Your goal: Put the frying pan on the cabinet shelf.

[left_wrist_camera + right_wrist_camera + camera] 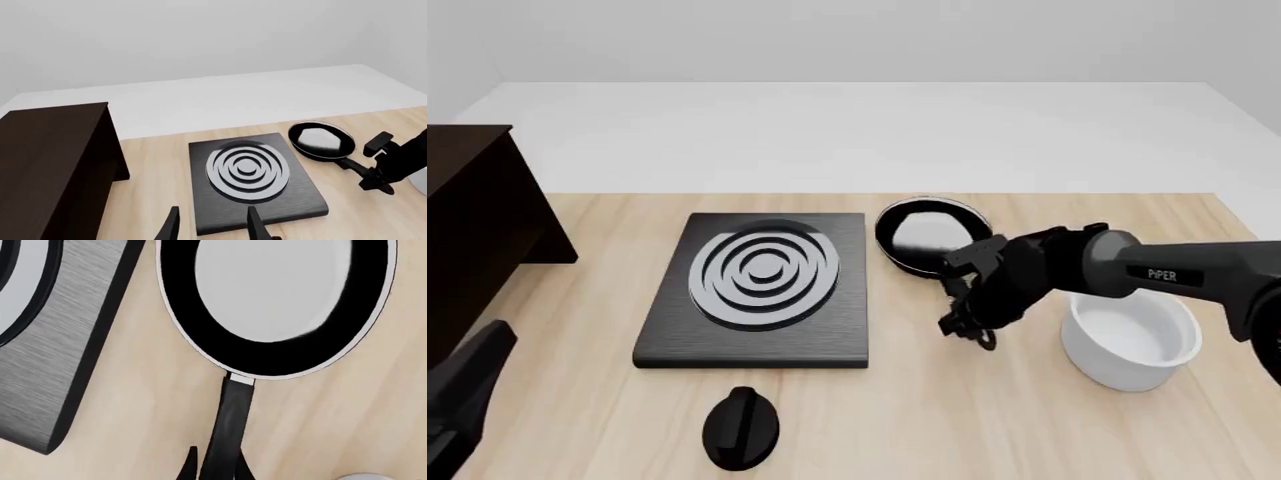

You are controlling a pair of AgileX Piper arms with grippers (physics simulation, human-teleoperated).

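One long black handle is seen clasped between the jaws of the right gripper (pixel 212 467), its axis running straight ahead to the frying pan (pixel 930 234) resting beside the hob (pixel 761 290), while the left gripper (pixel 212 225), jaws apart, is held far off.

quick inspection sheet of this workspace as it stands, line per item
surface: light wooden table, white floor beyond.
job's things: frying pan on the table right of the hob; cabinet at far left, its shelf not visible.
clutter: black hob at centre; white bowl at right; black knob in front of the hob.
grippers: right gripper straddles the pan handle, contact unclear; left gripper open, holding nothing.
cables: nothing seen.
surroundings: plain light walls.
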